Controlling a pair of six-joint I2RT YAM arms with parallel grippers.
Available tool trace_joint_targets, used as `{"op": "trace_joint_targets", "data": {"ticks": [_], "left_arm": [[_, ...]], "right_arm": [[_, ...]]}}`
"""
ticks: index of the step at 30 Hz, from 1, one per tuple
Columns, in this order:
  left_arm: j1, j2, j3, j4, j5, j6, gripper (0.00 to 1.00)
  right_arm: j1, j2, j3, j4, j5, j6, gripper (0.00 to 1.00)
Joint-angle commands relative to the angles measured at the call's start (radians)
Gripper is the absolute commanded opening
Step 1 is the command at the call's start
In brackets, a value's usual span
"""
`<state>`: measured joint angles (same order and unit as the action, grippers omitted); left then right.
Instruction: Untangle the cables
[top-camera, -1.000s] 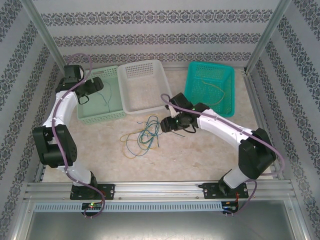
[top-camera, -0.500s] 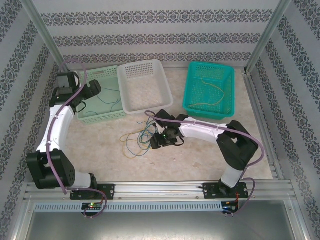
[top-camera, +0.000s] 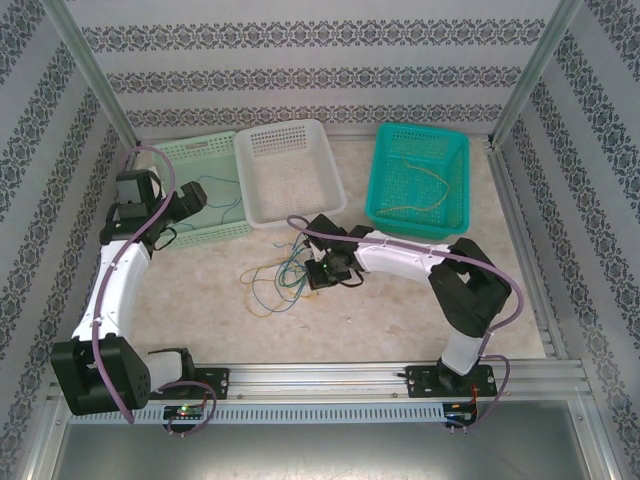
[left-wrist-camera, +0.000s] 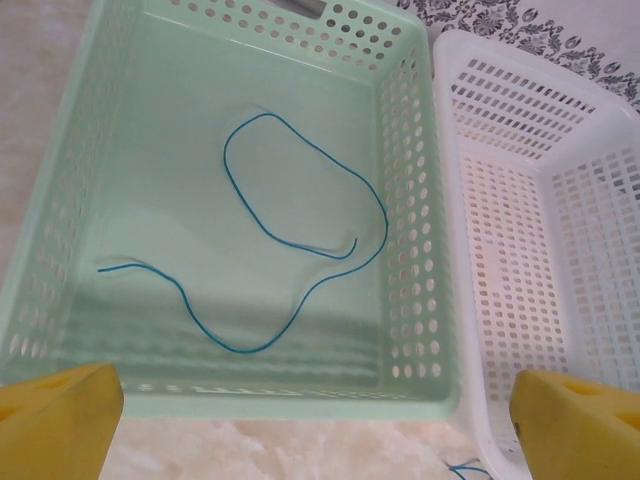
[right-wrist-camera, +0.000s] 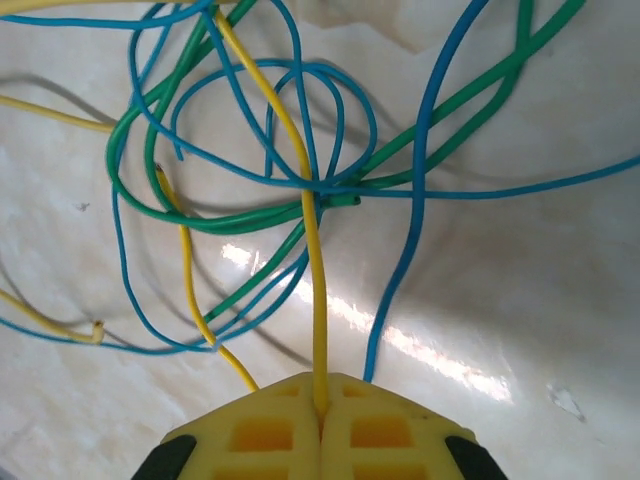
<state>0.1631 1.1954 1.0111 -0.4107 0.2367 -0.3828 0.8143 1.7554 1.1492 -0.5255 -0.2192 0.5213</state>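
The cables lie in a loose tangle (top-camera: 278, 278) of yellow, blue and green strands on the table's middle. My right gripper (top-camera: 318, 274) sits at the tangle's right edge. In the right wrist view its yellow fingers (right-wrist-camera: 260, 430) are shut on a yellow cable (right-wrist-camera: 316, 290), which runs up into the knot of the green cable (right-wrist-camera: 200, 222) and the blue cable (right-wrist-camera: 420, 190). My left gripper (top-camera: 186, 204) hangs open at the near edge of the mint basket (top-camera: 205, 150). Inside that basket lies one blue cable (left-wrist-camera: 300, 190).
A white basket (top-camera: 322, 150) stands between the mint one and a teal basket (top-camera: 386, 150), which holds a yellow cable (top-camera: 425, 190). In the left wrist view the white basket's wall (left-wrist-camera: 470, 300) touches the mint basket's rim (left-wrist-camera: 300, 405). Patterned walls and metal posts enclose the table.
My right gripper came down to the tangle and shut on the yellow cable. The left arm drew back from over the mint basket toward its near left edge, still open.
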Motion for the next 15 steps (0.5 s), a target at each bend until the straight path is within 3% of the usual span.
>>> {"op": "trace_joint_targets", "data": {"ticks": [1,6,15], "left_arm": [[-0.016,-0.041,-0.022,0.038,0.029,-0.016,1.00],[-0.113,-0.060,-0.012,0.018,-0.004,0.035,1.00],[-0.306,-0.022,-0.025,0.061,0.009,0.026,1.00]], "right_arm": [[-0.019,-0.141,0.022,-0.102,0.052,-0.054,0.00],[-0.058,-0.284,0.062,-0.210,0.091,-0.129,0.00],[-0.108,-0.415,0.197,-0.367,-0.009,-0.264,0.00]]}}
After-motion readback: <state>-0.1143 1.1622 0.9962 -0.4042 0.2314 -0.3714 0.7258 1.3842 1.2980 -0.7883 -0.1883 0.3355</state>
